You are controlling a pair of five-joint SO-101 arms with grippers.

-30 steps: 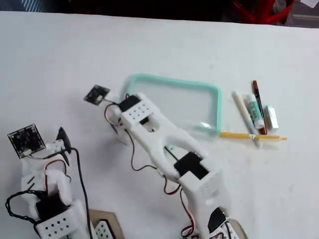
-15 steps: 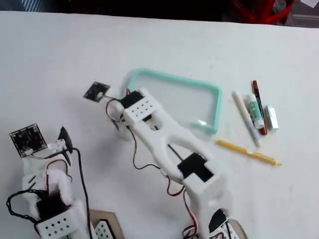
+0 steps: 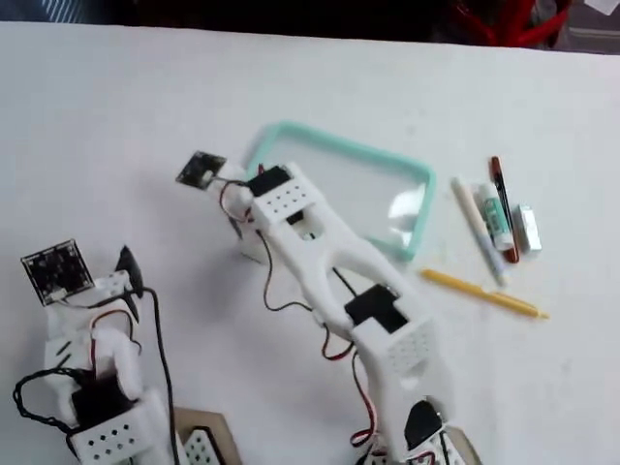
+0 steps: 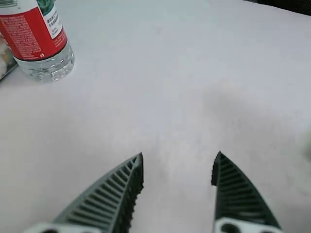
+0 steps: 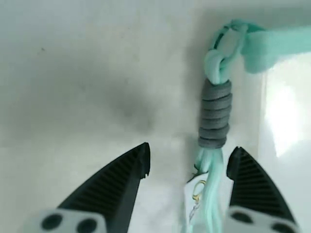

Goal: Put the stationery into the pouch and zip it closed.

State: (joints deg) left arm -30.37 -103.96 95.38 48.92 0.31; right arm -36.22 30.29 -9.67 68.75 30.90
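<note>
Right gripper (image 5: 192, 151) spread wide astride the pouch's pull cord (image 5: 215, 114)

The pouch (image 3: 349, 152) lies flat mid-table, long axis across the table and slightly skewed: corded end under the right arm, other end toward the stationery (image 3: 494, 228) just beside it (yellow pencil (image 3: 480, 293) slanted nearby). Left gripper (image 4: 179, 156) hangs released over the table (image 4: 194, 73).

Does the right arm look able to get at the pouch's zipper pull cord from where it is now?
Probably yes. The right gripper is open at the corner of the pouch, with the grey-wrapped pull cord lying between its fingers, nearer one of them, and nothing covering it.
</note>
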